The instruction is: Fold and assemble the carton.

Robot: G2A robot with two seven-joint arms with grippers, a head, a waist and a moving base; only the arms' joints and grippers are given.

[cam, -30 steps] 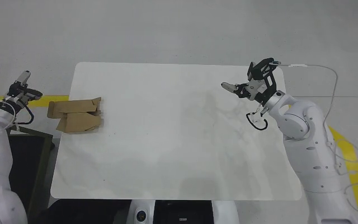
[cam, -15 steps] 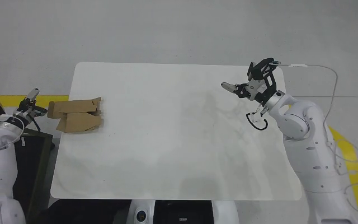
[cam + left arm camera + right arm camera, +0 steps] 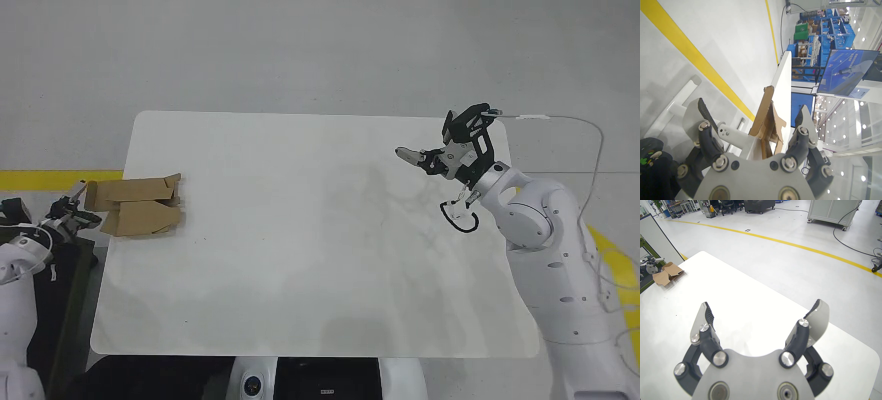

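While the carton [image 3: 135, 205] lies partly folded, overhanging the table's [image 3: 300, 260] left edge: left gripper [image 3: 752, 106] spread wide, empty, just beside it; right gripper [image 3: 762, 303] likewise agape, well apart. Step, by judgement: approach. Next move probably calls for grasping a flap.

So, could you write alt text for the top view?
A partly folded brown carton lies at the edge of the white table, overhanging it. The left gripper is beyond that edge, near the carton; the right gripper hovers over the opposite side, jaws open.
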